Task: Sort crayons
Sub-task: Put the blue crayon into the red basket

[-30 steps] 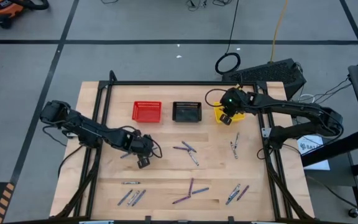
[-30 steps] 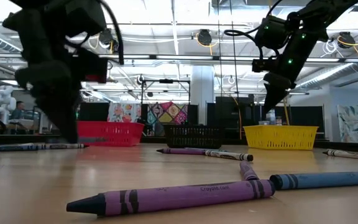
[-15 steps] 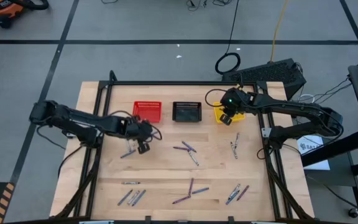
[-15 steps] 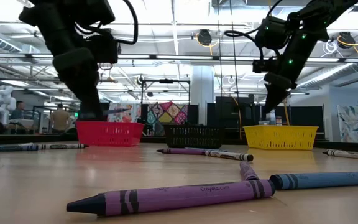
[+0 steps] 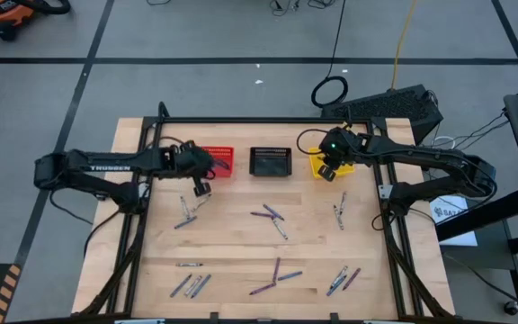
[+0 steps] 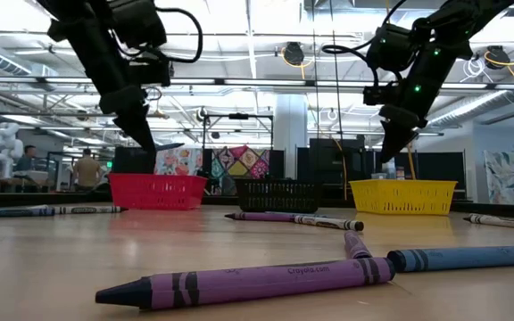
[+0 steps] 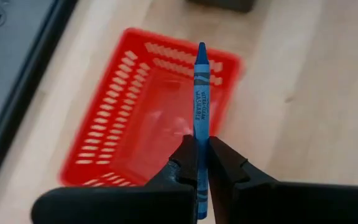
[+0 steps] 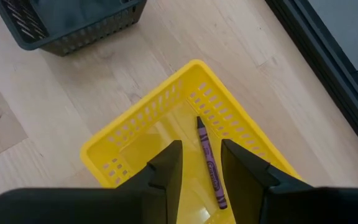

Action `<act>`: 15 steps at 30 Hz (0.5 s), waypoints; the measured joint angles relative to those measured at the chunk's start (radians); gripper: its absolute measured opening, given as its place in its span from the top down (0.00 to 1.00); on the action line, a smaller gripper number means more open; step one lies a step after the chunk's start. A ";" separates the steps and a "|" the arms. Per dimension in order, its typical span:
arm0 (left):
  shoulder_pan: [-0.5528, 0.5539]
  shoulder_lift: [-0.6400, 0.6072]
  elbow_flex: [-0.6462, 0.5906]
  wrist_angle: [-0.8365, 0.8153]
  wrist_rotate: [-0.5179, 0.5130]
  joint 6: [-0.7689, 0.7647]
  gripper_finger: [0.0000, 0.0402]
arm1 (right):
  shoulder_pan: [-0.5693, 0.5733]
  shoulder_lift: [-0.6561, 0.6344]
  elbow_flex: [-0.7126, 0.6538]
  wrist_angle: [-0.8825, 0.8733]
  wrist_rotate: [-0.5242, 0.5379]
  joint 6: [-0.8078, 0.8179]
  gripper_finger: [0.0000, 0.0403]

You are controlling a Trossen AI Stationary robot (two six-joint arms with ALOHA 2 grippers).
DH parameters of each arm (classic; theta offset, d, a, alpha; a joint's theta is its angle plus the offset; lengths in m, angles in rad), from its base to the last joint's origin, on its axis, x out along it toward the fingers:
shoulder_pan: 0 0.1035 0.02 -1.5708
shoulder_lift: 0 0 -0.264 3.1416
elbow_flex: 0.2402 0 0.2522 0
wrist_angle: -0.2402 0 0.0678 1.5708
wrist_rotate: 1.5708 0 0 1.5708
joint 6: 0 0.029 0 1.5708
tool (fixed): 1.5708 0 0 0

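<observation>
My left gripper (image 7: 202, 148) is shut on a blue crayon (image 7: 201, 81) and hangs over the near left part of the red basket (image 5: 214, 162). In the low view, my left gripper (image 6: 146, 139) is above the red basket (image 6: 157, 191). My right gripper (image 8: 202, 148) stands open above the yellow basket (image 8: 166, 118), touching nothing. A purple crayon (image 8: 209, 165) lies on that basket's floor. Several other crayons lie flat on the table, among them a group (image 5: 272, 216) at the middle and a group of three at the left. My left gripper pinches the blue crayon's rear part (image 7: 201, 134) between its two fingers. The crayon lies along the fingers, its pointed tip (image 7: 202, 47) sticking out ahead of them. The fingers slant down from the table's left side. The crayon is lifted clear, above the red basket.
A black basket (image 5: 271, 162) stands between the red and the yellow one along the far edge. More crayons lie near the front edge (image 5: 275, 274) and at the right (image 5: 340, 211). A purple crayon (image 6: 248, 285) and a blue one (image 6: 471, 259) lie close to the low camera.
My left gripper has risen and swung toward the table's far edge, from beside the left crayon group to above the red basket. It has stayed shut on the blue crayon the whole way.
</observation>
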 joint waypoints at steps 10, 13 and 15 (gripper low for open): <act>0.164 0.032 0.000 0.002 0.092 0.227 0.97 | 0.053 0.000 0.000 0.052 0.000 0.030 0.76; 0.183 0.068 0.000 0.002 0.100 0.250 0.97 | 0.081 0.000 0.000 0.088 -0.001 0.029 0.76; 0.194 0.091 0.000 0.003 0.100 0.252 0.97 | 0.096 0.000 0.000 0.096 -0.001 0.029 0.76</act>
